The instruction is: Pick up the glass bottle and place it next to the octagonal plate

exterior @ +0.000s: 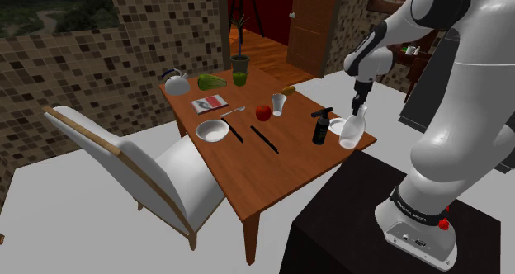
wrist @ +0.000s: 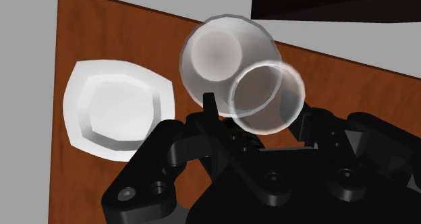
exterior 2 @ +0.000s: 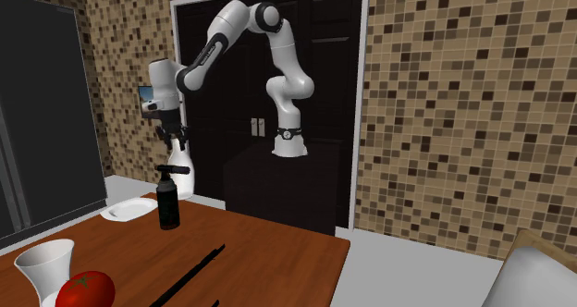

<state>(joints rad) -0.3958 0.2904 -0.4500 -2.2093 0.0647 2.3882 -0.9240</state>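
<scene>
the black gripper [exterior: 361,106], right of centre in the shoulder view, is closed to a narrow gap on the neck of the clear glass bottle [exterior: 352,130], which hangs upright below it. in the wrist view its fingers [wrist: 210,112] press the neck from both sides. the bottle is at the right corner of the table [exterior: 248,173], just beside the white octagonal plate [wrist: 118,108] and a black bottle [exterior: 320,129]. its base seems slightly off the wood, though that is hard to judge. lettering on the band [exterior: 417,205] at the arm's foot and on the booklet [exterior: 209,105] is too small to read.
</scene>
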